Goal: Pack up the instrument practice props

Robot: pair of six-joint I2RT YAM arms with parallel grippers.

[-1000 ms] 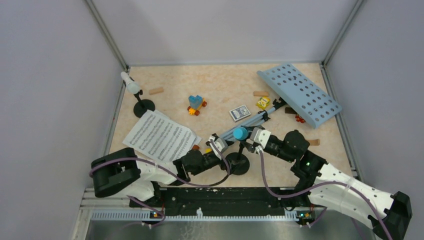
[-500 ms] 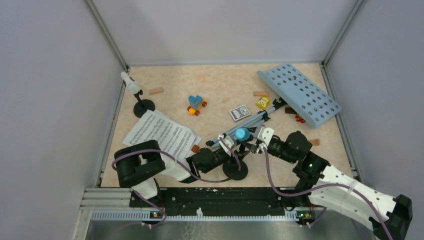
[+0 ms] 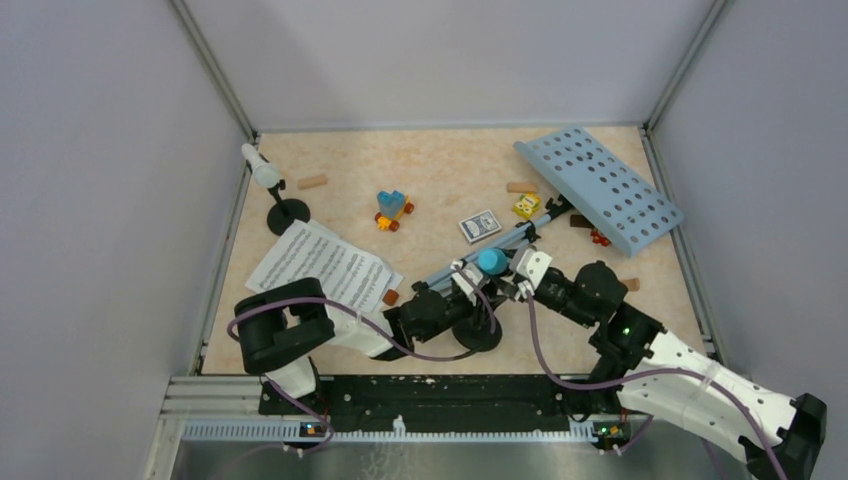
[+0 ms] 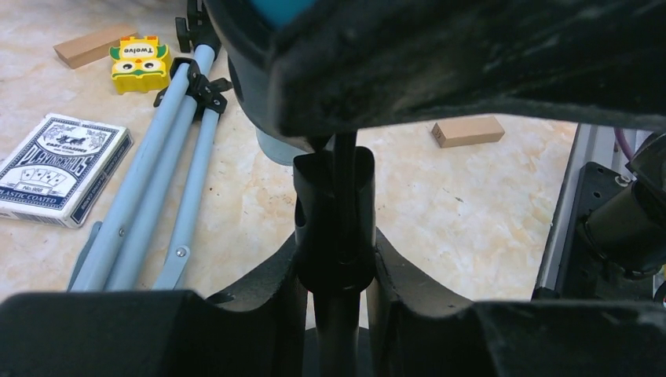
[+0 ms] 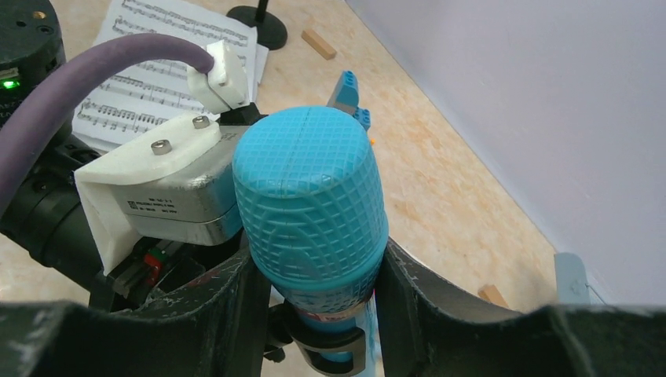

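Left gripper (image 4: 334,275): jaws closed tight on the thin stem of the black round-based holder (image 3: 478,335), just under its clip. Base is seen flat on the beige speckled table (image 3: 440,170), near the front edge.

Right gripper (image 5: 320,292): jaws clamped either side of the blue toy microphone with a textured head (image 5: 312,206), held upright directly above the same stem. A black clip ring is visible at the mic's lower end; whether the mic is seated in it cannot be told. The two grippers are almost touching.

Writing: a printed sticker is seen on the left gripper's white housing in the right wrist view, too small to read. "Twelve" is read on the yellow owl-faced toy block (image 4: 141,59). "PLASTIC COATED" is read on the blue-backed card deck (image 4: 59,169); the finer print is not legible.

Light-blue tripod legs (image 4: 157,196) lie folded on the table just beyond the grippers, between the card deck and the held stem. The light-blue perforated music rack (image 3: 600,188) is tilted at the far right, at the legs' other end. A small wooden block (image 4: 469,131) lies right of the stem.

White sheet-music pages (image 3: 320,268) lie flat at left. Beyond them, a white toy microphone (image 3: 262,170) sits tilted on a second black round-based holder (image 3: 288,213). A blue-and-orange toy car (image 3: 393,210) is mid-table.
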